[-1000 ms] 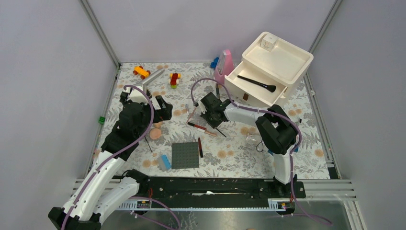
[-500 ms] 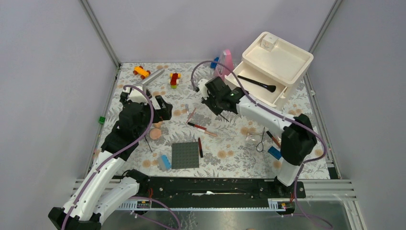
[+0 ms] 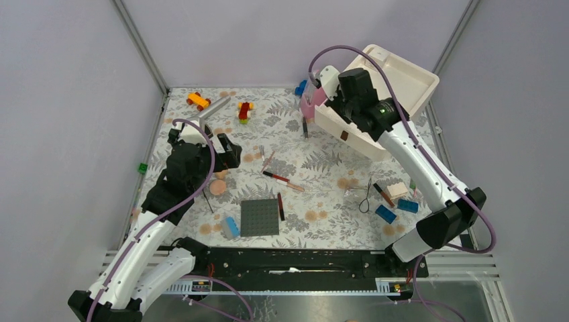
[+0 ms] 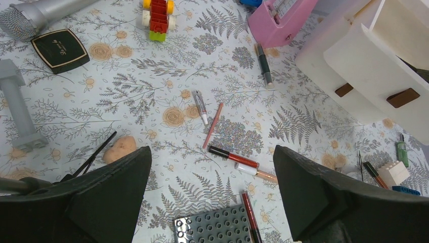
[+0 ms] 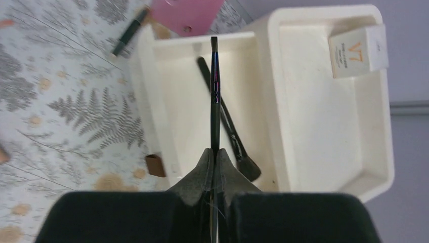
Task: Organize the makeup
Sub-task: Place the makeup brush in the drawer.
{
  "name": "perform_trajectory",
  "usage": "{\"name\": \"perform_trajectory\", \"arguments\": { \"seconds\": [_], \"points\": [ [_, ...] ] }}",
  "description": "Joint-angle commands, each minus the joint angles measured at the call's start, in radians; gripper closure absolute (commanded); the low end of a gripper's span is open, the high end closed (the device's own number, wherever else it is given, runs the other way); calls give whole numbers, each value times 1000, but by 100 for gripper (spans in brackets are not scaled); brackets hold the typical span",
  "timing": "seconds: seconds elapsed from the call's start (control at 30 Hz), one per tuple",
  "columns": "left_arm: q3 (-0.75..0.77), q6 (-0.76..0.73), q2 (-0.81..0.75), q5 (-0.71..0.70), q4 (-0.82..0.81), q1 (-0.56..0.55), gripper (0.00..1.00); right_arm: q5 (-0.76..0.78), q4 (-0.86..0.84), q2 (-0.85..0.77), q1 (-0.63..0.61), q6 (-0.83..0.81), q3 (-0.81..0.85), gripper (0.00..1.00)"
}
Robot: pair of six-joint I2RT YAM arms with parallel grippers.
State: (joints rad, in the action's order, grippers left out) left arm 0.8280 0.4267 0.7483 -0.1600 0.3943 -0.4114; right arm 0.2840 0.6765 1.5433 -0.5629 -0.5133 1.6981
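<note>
The flowered desk [image 3: 315, 161] fills the overhead view. At its upper right stands a cream organizer [image 3: 429, 79]: an open top tray over a drawer [image 5: 172, 101] that is pulled out.

The tray holds only a small white box [image 5: 358, 50] with orange lettering, at the upper right of the right wrist frame. The drawer holds one black bristle brush [image 5: 227, 126], lying lengthwise in the centre of that frame.

The right end effector [image 5: 214, 154] hangs over the drawer. Its fingers are pressed together on a thin black brush [image 5: 215, 101], gripped near one end, with the rest pointing up the frame over the drawer.

The left end effector [image 4: 212, 187] hovers at centre left of the overhead frame, fingers wide apart and holding nothing.

Loose makeup lies mid-desk: a peach puff [image 3: 217, 187], a red-and-black stick [image 4: 233, 156] and a pale pink stick [image 4: 213, 125].

The held brush looks light, stiff and smooth. Being so slim, it could swivel in the pinch, so a hold nearer the middle of the handle would likely be steadier.
</note>
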Motion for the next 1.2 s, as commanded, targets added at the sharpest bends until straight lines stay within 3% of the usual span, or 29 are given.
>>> {"name": "perform_trajectory", "arguments": {
  "seconds": [0.0, 0.2, 0.33, 0.57, 0.7, 1.07, 1.17],
  "points": [
    [0, 7, -4, 22, -51, 6, 1, 64, 35, 13, 57, -139, 9, 100],
    [0, 6, -3, 20, -51, 8, 1, 55, -2, 60, 103, -187, 1, 97],
    [0, 6, -1, 21, -53, 10, 1, 100, -25, 82, 112, -188, 1, 62],
    [0, 6, 5, 37, -55, 14, 1, 143, -91, 64, 112, -149, -2, 48],
    [1, 7, 9, 49, -56, 16, 1, 76, -129, 20, 111, -43, -1, 37],
    [3, 7, 25, 70, -58, 22, 1, -223, -110, -17, 101, 369, 27, 31],
    [5, 7, 30, 75, -58, 23, 1, -193, -113, 0, 3, 402, 17, 30]
  ]
}}
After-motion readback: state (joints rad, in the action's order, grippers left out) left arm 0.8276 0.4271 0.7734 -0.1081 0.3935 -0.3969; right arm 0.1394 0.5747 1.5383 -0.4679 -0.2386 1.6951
